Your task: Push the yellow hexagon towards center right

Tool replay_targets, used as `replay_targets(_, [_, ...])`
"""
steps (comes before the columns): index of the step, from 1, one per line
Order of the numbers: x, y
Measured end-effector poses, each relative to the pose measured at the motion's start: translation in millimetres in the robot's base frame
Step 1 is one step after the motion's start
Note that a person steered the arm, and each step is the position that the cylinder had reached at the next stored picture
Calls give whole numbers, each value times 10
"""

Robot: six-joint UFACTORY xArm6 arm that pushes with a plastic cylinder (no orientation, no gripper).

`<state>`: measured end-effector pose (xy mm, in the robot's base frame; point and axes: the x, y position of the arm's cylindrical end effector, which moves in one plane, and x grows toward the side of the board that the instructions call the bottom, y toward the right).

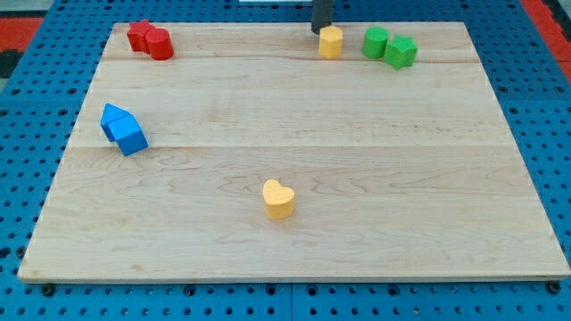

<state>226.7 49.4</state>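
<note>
The yellow hexagon [331,42] stands near the top edge of the wooden board [294,160], a little right of the middle. My tip [318,30] is at the view's top, just up and left of the hexagon, touching or nearly touching it. Only the rod's lower part shows.
A green cylinder [376,42] and a green star-like block [401,51] sit right of the hexagon. Two red blocks [150,40] are at the top left. Two blue blocks [124,129] sit at the left. A yellow heart [278,199] is at the lower middle.
</note>
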Motion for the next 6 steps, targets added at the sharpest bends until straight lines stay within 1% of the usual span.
replay_targets(1, [594, 27])
replay_targets(2, [647, 284])
replay_targets(4, [231, 123])
replay_targets(5, [15, 255])
replay_targets(6, [121, 528])
